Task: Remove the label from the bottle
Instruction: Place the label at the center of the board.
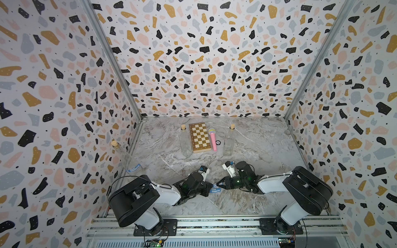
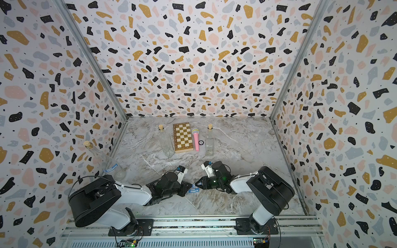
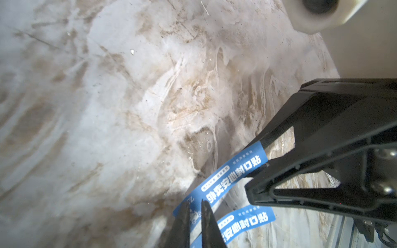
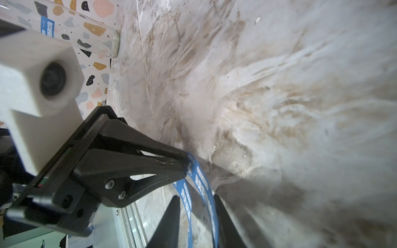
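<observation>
Glass is standing near the left wall: a corked bottle (image 1: 127,158) wearing a blue band (image 1: 133,168), well apart from where I am working. Moving right to the front middle of the marble table (image 1: 264,146), my left gripper (image 3: 195,211) is poised around one end of a loose blue label (image 3: 227,180), with its fingers still slightly apart. The label is hanging free of any bottle. Further right, my right gripper (image 4: 196,198) is standing slightly spread around the other end and is not visibly clamping it. I am judging the step to be freeing the sticky strip from that side. So I am wanting a firm left pinch and a slow, straight retreat of the right fingers along the strip, not across it, lest glue drag it. Both top views are giving only a blue scrap between two black tips. The left wrist view is showing the print and a second blue strip (image 3: 247,221) just beside it; whether that is another label or a fold I cannot tell. Both wrist views are showing the gap between my right fingers.
</observation>
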